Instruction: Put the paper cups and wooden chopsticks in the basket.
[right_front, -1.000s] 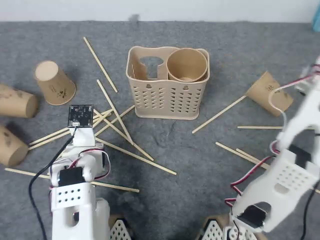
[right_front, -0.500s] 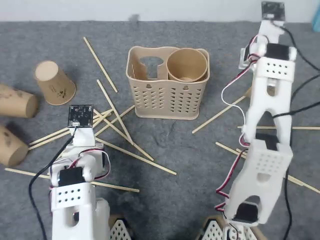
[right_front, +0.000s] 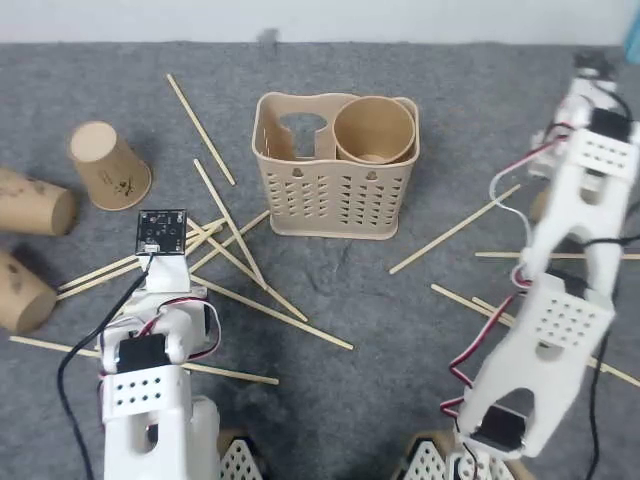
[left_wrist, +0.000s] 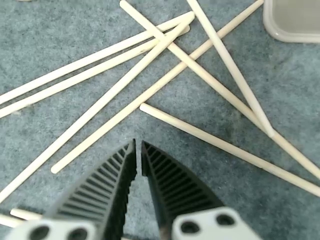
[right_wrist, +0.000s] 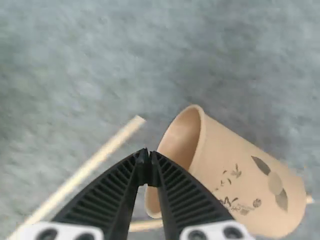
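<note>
Right gripper pinched tight on nothing, just by the mouth of a tan paper cup — on its side, small dark print, far right of the overhead frame — left gripper all but closed, empty, over crossed pale chopsticks at middle left.

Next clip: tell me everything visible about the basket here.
The basket is beige, plastic-looking, rectangular with rounded corners. Its front wall has rows of small slots, and a cut-out opening shows inside its left half. It stands upright on the grey mat, toward the back middle. One paper cup stands mouth-up in its right half; the left half looks empty. Chopsticks lie around it on the mat.
</note>
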